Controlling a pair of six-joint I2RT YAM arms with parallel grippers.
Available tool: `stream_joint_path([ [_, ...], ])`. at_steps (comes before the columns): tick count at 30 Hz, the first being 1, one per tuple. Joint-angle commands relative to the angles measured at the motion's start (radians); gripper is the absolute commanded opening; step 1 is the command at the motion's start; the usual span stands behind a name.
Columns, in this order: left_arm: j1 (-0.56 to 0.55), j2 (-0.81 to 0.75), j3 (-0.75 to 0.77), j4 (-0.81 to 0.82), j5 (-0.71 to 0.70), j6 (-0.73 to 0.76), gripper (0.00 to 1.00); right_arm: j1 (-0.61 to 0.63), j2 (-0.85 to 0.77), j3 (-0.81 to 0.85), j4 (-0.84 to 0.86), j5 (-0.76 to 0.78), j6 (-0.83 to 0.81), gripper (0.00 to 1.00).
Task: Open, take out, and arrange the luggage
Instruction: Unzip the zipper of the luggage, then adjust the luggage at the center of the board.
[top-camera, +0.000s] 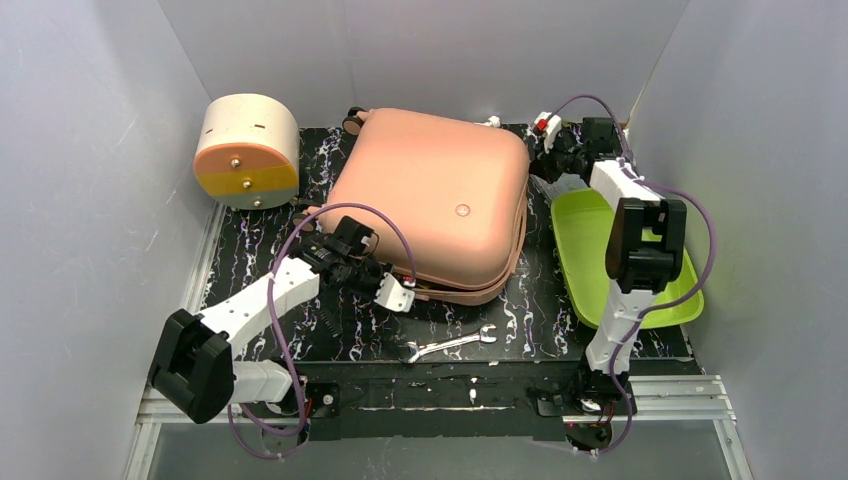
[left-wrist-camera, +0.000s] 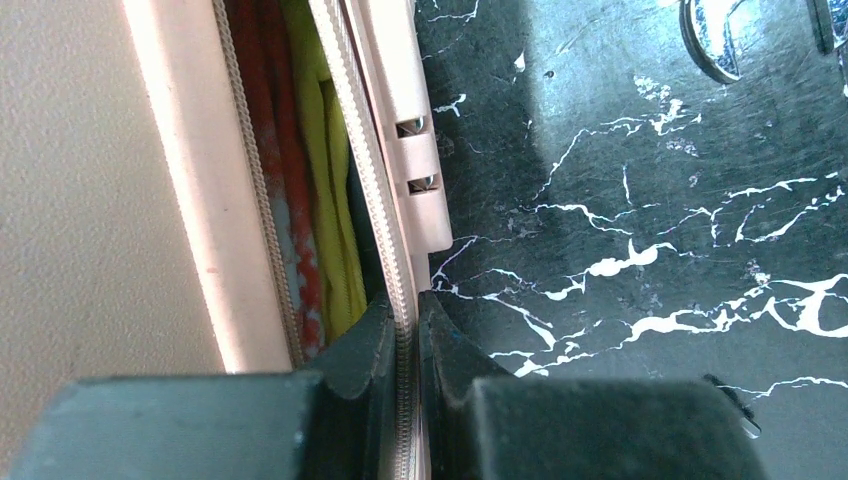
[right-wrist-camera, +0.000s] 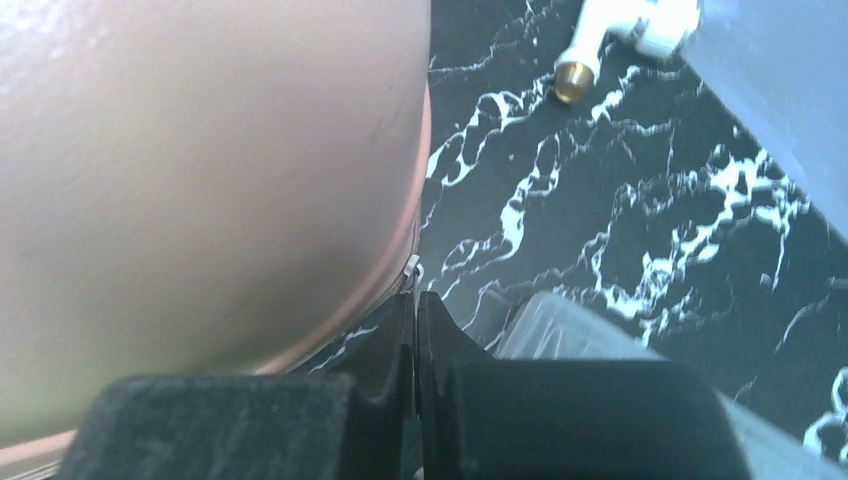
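**Q:** Where is the luggage, and what is it like?

**A:** The luggage (top-camera: 430, 200) lies flat in the centre of the overhead view, on a black, white-veined worktop (top-camera: 530, 320). It is a smooth salmon-pink hard shell, rounded at every corner. The lid is down, with only a slit open along its lower left edge.

**Q:** And your end effectors?

**A:** My left end effector (left-wrist-camera: 405, 312) is clenched on the luggage's zipper tape (left-wrist-camera: 368, 200), a pale ribbed strip running up the middle of my wrist view. I judge this grip is meant to spread the seam. Through the gap I see soft yellow cloth (left-wrist-camera: 325, 200) and red cloth (left-wrist-camera: 268, 100). My right end effector (right-wrist-camera: 413, 300) is clenched at the shell's upper right corner in the overhead view, beside the seam. A small pale tab (right-wrist-camera: 411, 267) sits at its tips, and I cannot tell whether it is pinched. It is probably there to work the zip.
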Motion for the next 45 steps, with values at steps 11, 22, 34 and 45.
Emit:
stream_joint_path([
  [11, 0.163, -0.077, -0.016, -0.286, -0.062, 0.048, 0.00, -0.023, 0.340, 0.569, -1.257, -0.371, -1.665, 0.01],
  [22, 0.242, -0.001, -0.002, -0.112, -0.049, 0.033, 0.00, 0.110, -0.024, -0.028, -0.946, -0.264, -1.454, 0.01],
  [34, 0.244, 0.061, 0.010, -0.097, -0.003, 0.084, 0.00, 0.136, 0.025, 0.064, -0.346, -0.081, -0.935, 0.01],
  [45, 0.244, 0.127, 0.027, -0.065, -0.015, 0.060, 0.00, 0.203, 0.281, 0.439, -1.187, -0.348, -1.737, 0.01],
])
